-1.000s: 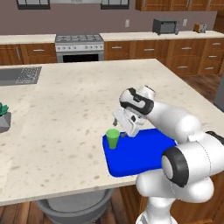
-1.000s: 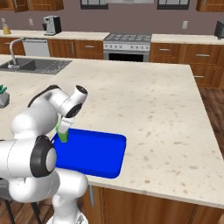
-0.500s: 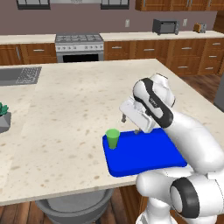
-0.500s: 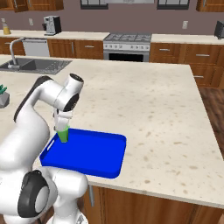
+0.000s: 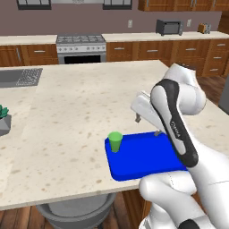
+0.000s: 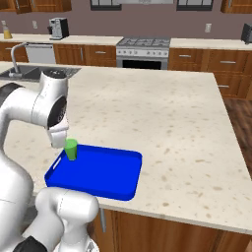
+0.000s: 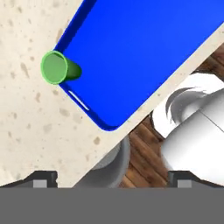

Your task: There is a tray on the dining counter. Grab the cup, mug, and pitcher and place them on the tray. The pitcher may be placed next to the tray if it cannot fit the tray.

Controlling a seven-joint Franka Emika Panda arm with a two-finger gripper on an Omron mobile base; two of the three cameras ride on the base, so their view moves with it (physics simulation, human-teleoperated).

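Cup (image 5: 115,141): upright in tray (image 5: 147,156) corner, on the tabletop (image 5: 67,116). Hand (image 7: 112,177): spread wide, empty, above. Risk: arm swinging low could topple the cup; mug, pitcher unplaced.

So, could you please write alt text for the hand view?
Seen from above, a green cup stands upright in one corner of a blue tray on a speckled beige dining counter. The gripper's open fingertips frame the bottom.
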